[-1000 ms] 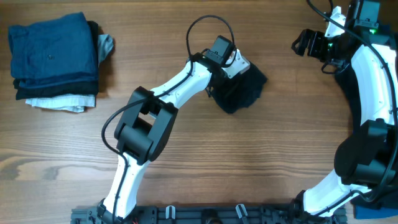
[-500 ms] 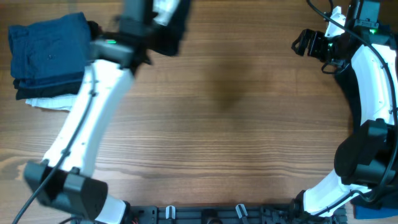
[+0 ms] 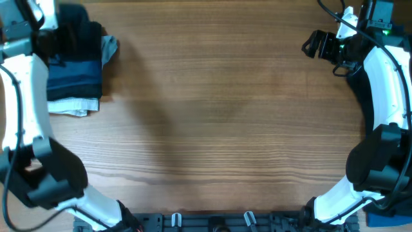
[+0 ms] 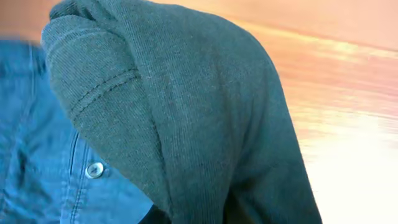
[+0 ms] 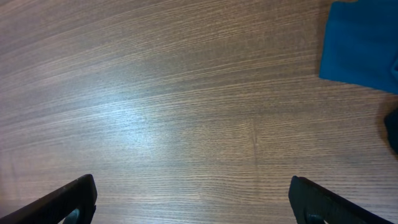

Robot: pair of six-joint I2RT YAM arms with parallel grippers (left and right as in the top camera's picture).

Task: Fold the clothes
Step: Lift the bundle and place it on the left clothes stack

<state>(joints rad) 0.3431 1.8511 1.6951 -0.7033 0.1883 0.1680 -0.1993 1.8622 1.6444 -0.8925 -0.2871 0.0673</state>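
One navy shirt (image 4: 186, 112) within left tool (image 3: 46, 40)

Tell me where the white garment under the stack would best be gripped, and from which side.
Probably grip the white garment by its exposed near strip, coming from the robot's side, low along the table: only that edge pokes out beneath the blue garments; the rest looks buried.

One desk (image 3: 225, 129) bears one pile of clothes (image 3: 90, 64) in three visible colours, one dark shirt (image 4: 186, 112) over mid-blue cloth (image 3: 74, 80) with one button (image 4: 94, 169), one white layer (image 3: 71, 106) beneath, more clothes at right, and two arms, left arm (image 3: 26, 96) and right arm (image 3: 386, 84).
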